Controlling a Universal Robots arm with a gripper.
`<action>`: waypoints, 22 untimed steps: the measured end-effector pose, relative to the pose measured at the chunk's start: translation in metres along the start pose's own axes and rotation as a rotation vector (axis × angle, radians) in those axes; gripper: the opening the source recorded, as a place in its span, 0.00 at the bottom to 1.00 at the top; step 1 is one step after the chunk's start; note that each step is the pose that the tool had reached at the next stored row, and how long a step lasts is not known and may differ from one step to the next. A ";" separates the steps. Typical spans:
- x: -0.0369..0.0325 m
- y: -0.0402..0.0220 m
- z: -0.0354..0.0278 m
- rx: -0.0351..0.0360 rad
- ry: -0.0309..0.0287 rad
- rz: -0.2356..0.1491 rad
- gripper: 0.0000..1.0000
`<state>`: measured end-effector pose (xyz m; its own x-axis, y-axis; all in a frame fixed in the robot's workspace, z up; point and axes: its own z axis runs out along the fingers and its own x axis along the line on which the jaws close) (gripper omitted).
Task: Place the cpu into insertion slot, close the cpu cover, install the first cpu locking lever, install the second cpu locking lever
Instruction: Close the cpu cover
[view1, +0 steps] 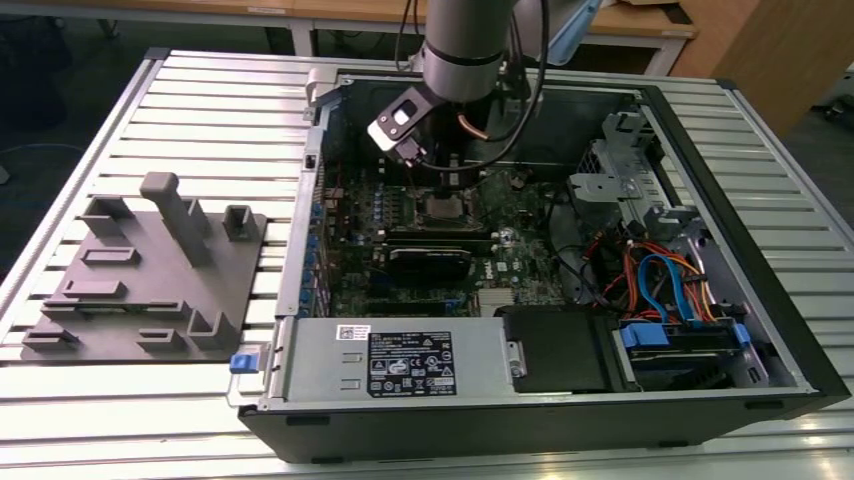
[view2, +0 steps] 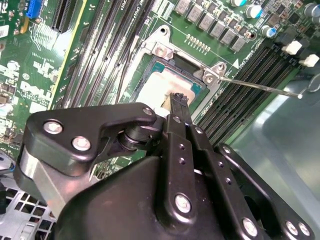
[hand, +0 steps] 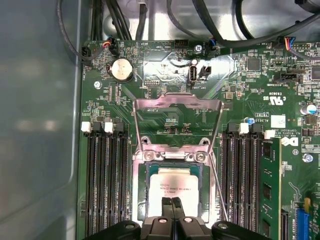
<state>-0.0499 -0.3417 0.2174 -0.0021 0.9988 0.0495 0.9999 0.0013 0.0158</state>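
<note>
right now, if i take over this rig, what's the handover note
gripper: shut, nothing between the tips, poised over the cpu; contact unclear.
The cpu lies in the insertion slot. The cpu cover is flipped open, lying back over the board beyond the slot.
Done: cpu placed.
Left: cover not closed; the locking lever beside the slot stands free, levers not latched.

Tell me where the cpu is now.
In the first wrist view the cpu sits in the slot, between the memory-slot banks, right under the hand.
</note>
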 end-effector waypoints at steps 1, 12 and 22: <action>0.0001 0.0000 -0.0009 0.0000 0.0000 0.000 0.11; 0.0002 0.0001 -0.0048 0.0000 0.0000 0.000 0.11; 0.0003 0.0007 -0.0053 0.0018 -0.0002 0.000 0.11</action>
<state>-0.0492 -0.3417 0.2227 -0.0020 0.9988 0.0493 0.9999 0.0013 0.0139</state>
